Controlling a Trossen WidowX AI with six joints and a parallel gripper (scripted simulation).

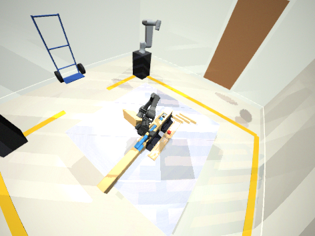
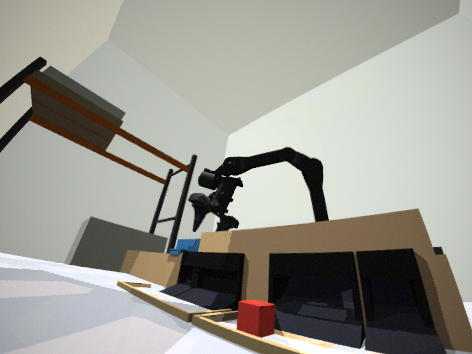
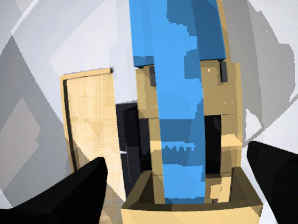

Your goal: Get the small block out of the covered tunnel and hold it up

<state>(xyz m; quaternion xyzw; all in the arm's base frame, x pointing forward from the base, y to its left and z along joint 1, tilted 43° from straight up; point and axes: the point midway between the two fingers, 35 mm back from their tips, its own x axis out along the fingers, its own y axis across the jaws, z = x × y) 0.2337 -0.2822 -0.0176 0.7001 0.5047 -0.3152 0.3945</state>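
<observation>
Outside the tunnel, the red block [image 1: 169,132] [image 2: 256,318] lies apart from the wide-open pincer [image 1: 147,136] [image 2: 212,225] [image 3: 177,157]

the long bar [image 3: 182,110] is bright blue with darker blue patches, and the tunnel body [image 2: 320,235] is tan. its front panels [image 2: 315,295] are black with a bluish tint. the small block in front [image 1: 169,132] [image 2: 256,318] is red. the shallow tray [image 1: 160,147] [image 3: 92,125] is pale tan with a faint speckle. the arm [image 1: 151,107] [image 2: 312,175] is black, the hand truck [image 1: 59,48] blue with black wheels, the door [image 1: 247,43] brown, the floor stripes [image 1: 255,167] yellow.
</observation>
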